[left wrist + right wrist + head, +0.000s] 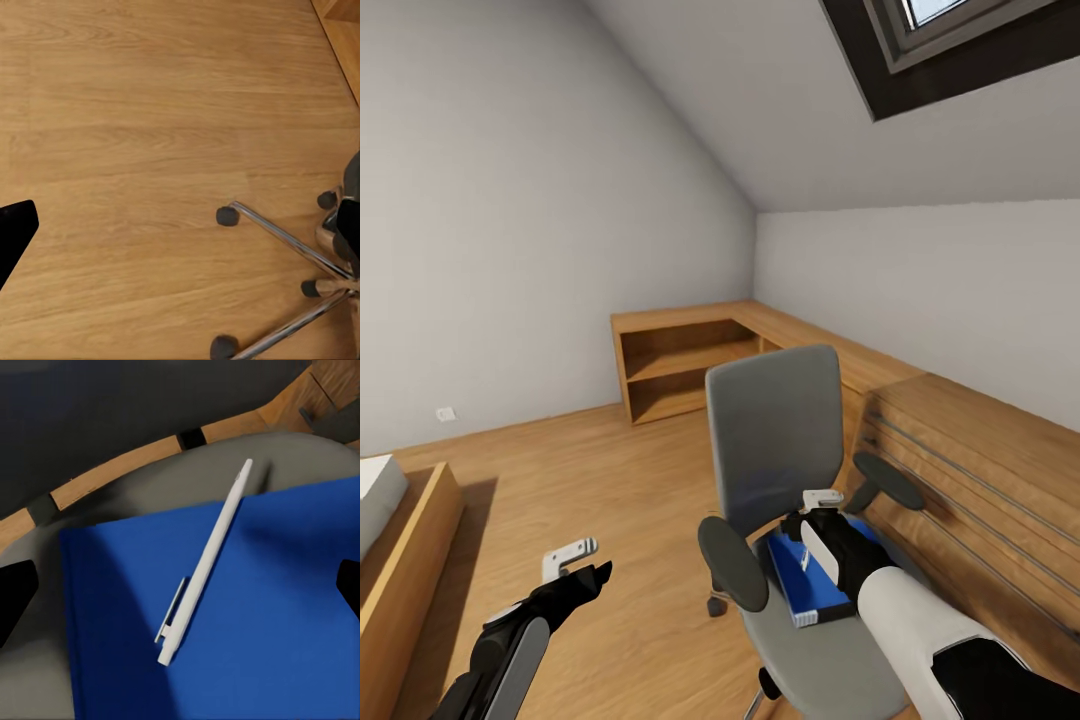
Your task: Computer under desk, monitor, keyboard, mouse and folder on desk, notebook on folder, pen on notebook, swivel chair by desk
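On the chair (780, 450) seat, the right gripper (180, 585) hovers open over the pen (206, 562) lying on the folder (262, 615), likely to lift it; the left gripper's (575, 562) fingers look parted, empty.

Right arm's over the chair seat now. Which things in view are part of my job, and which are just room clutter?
Job:
swivel chair
folder on its seat
pen lying on the folder
right gripper above them

Clutter:
light-wood cabinet
skylight
wall socket
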{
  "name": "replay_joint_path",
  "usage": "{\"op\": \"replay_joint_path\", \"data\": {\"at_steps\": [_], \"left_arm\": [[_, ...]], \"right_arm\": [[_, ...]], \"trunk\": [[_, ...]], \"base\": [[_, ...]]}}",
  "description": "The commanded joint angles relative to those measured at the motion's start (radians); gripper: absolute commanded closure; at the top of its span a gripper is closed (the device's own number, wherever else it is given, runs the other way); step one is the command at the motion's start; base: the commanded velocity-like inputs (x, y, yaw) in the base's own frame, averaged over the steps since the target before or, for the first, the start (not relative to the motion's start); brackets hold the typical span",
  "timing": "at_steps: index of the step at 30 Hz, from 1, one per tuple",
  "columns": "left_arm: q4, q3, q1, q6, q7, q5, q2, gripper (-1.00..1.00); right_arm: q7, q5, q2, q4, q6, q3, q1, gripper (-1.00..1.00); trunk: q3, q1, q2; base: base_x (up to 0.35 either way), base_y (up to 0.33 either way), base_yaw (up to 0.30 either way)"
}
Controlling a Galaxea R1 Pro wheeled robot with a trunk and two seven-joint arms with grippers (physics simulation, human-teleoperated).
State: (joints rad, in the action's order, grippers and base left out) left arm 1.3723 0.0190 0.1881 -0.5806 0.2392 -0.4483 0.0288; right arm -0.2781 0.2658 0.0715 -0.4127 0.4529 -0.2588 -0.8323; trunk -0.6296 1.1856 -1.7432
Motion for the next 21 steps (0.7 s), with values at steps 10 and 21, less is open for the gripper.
{"op": "replay_joint_path", "data": {"at_steps": [10,21], "left_arm": [[0.001,-0.001,0.001,-0.003,0.009,-0.009,0.000,-1.00],[0.010,0.001,0.001,-0.003,0.009,-0.010,0.002,-1.00]], "right_arm": [[-0.008,0.011,-0.005,0.004,0.006,-0.007,-0.001,-1.00],[-0.007,0.012,-0.014,0.007,0.013,-0.005,-0.001,-1.00]], "trunk": [[-0.001,0.000,-0.001],[-0.004,0.004,-0.008]], "base": [[0.058,0.000,0.000],[0.003,0.000,0.000]]}}
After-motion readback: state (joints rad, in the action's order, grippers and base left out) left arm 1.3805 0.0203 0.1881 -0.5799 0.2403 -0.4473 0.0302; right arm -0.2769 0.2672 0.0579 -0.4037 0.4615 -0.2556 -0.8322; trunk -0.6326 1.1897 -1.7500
